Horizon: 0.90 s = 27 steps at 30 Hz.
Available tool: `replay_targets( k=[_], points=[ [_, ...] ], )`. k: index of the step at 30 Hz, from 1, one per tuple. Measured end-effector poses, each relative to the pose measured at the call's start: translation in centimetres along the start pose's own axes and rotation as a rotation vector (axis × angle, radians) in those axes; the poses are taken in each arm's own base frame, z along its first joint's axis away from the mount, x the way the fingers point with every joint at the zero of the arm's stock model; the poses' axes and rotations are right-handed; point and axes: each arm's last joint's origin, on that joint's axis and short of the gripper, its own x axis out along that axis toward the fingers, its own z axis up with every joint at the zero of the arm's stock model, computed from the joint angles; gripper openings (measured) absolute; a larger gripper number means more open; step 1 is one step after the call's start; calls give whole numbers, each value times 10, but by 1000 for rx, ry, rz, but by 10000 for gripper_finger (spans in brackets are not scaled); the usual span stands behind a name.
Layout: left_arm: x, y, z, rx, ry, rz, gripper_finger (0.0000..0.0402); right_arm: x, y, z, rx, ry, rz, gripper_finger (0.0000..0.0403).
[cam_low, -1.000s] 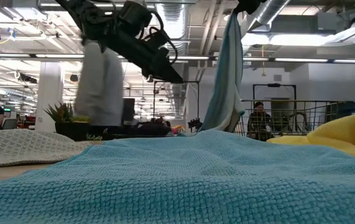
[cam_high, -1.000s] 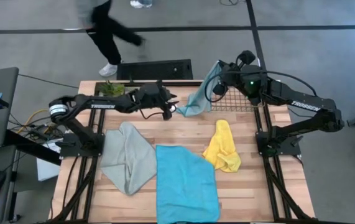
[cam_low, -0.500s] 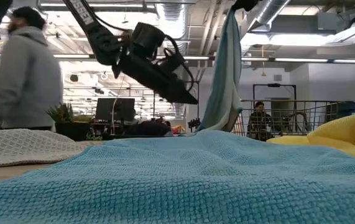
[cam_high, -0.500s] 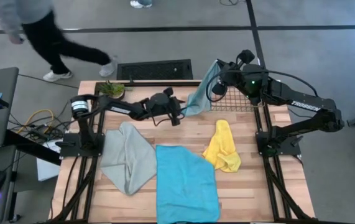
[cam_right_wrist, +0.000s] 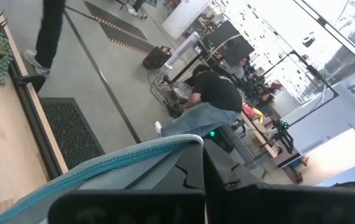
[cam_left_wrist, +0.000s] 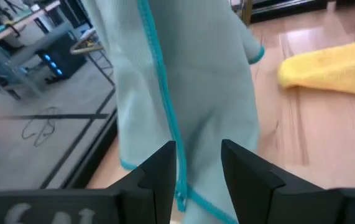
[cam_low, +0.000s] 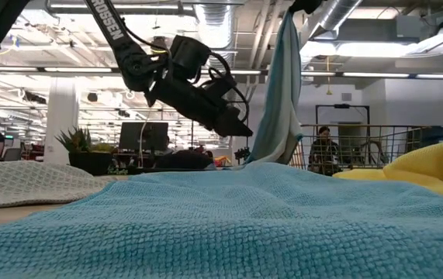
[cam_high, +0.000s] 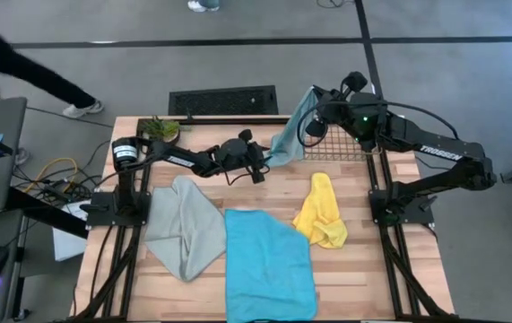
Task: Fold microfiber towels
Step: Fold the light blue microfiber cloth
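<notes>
Over the table (cam_high: 363,269), left hand (cam_high: 261,167) has neared pale blue towel (cam_high: 284,144).

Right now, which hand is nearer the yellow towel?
Left. The left hand is just left of the yellow towel, toward the back; the right hand is farther back, over the basket.

1. The cyan-blue towel (cam_high: 269,265) runs off the high view's 6 o'clock edge.
2. A person (cam_high: 9,67) at 10 o'clock is blurred and cut by the edge.
3. The pale blue towel (cam_low: 282,101) has its top just inside the low view's top edge.
</notes>
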Motion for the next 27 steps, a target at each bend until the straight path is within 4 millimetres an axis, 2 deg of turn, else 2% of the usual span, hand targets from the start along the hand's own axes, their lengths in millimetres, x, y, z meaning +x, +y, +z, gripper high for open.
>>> replay_targets(
  k=[11,18,22,27],
  points=[
    [5,-1,-12,-49,29,14,121,0,-1,1,11,-12,-10,7],
    [31,-6,-14,-36,29,28,121,0,-2,3,16,-37,-1,7],
    [41,-10,-5,-22,25,63,121,0,-2,3,16,-39,1,7],
    [40,-17,-2,-10,54,153,121,0,-2,3,15,-38,0,7]
  ],
)
